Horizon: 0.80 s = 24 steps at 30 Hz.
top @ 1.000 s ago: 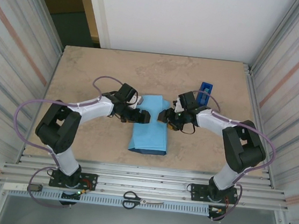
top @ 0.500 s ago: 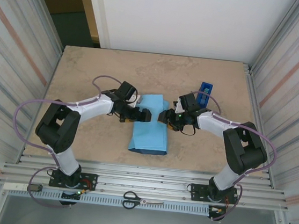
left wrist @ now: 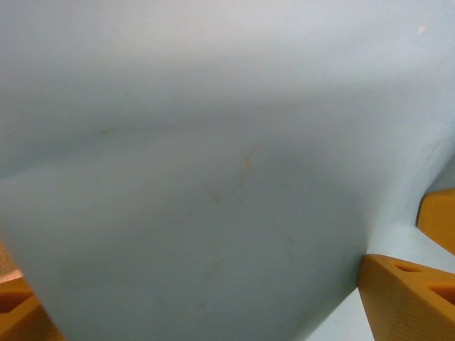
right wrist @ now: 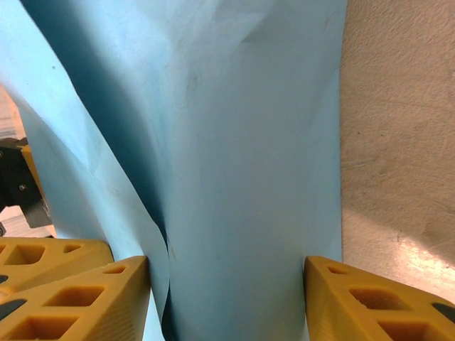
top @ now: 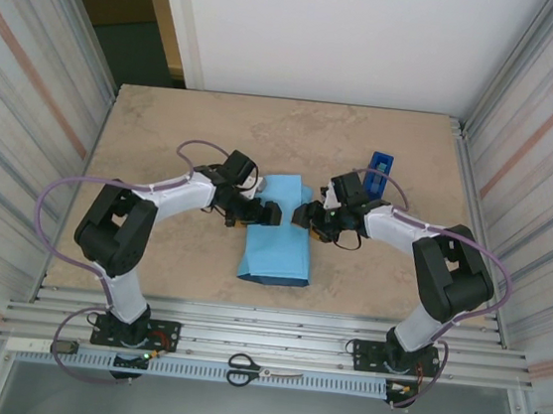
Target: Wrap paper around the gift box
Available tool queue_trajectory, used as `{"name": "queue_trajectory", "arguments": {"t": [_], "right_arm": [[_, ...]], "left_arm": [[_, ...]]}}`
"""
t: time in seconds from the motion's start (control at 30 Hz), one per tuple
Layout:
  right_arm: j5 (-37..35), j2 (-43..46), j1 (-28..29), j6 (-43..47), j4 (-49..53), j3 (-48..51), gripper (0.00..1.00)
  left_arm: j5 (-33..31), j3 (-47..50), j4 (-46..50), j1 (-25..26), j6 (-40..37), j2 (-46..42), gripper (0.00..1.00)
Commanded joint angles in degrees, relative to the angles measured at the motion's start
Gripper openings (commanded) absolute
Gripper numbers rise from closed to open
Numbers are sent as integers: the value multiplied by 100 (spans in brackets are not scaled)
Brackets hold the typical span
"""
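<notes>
The paper [top: 278, 235] lies folded over itself at the table's middle, sky-blue face up, with a dark edge at its near end. The gift box is hidden beneath it. My left gripper [top: 267, 213] reaches in from the left over the fold. In the left wrist view its orange fingers [left wrist: 407, 297] stand wide apart, open, with a bulge of paper [left wrist: 213, 163] between them. My right gripper [top: 303, 215] comes in from the right. Its fingers [right wrist: 78, 295] press both sides of a raised column of paper [right wrist: 242, 177], about half open.
A narrow dark-blue tape dispenser [top: 380, 170] stands at the back right, just behind my right arm. Scissors [top: 263, 370] lie on the metal rail in front of the arm bases. Striped fabric curtains close in both sides of the table [top: 166, 125].
My left forearm has swung slightly, and its jaws widened a little. The right gripper's jaws opened a touch. The paper has stayed in place.
</notes>
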State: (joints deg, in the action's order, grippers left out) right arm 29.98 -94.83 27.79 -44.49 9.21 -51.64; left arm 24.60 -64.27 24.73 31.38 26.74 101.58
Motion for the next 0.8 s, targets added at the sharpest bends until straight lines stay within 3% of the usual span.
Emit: {"name": "queue_trajectory", "arguments": {"t": [0.0,0.13,0.37,0.47,0.77], "right_arm": [[74,-58,115,-4,431,-107,63],[72,156,-16,-115,385,-206,75],[-97,265,-134,-148,530,-216,79],[-42,147,-76,-133,558,-172,77],[-279,-371,174,32,833,-133,56]], "left_arm": [[-450,287,464,265,-421,279,91],[-518,378,498,281,-491,310,91],[-551,416,502,279,-562,310,91],[-592,439,492,281,-524,302,91],[-548,450,437,280,-436,290,91]]}}
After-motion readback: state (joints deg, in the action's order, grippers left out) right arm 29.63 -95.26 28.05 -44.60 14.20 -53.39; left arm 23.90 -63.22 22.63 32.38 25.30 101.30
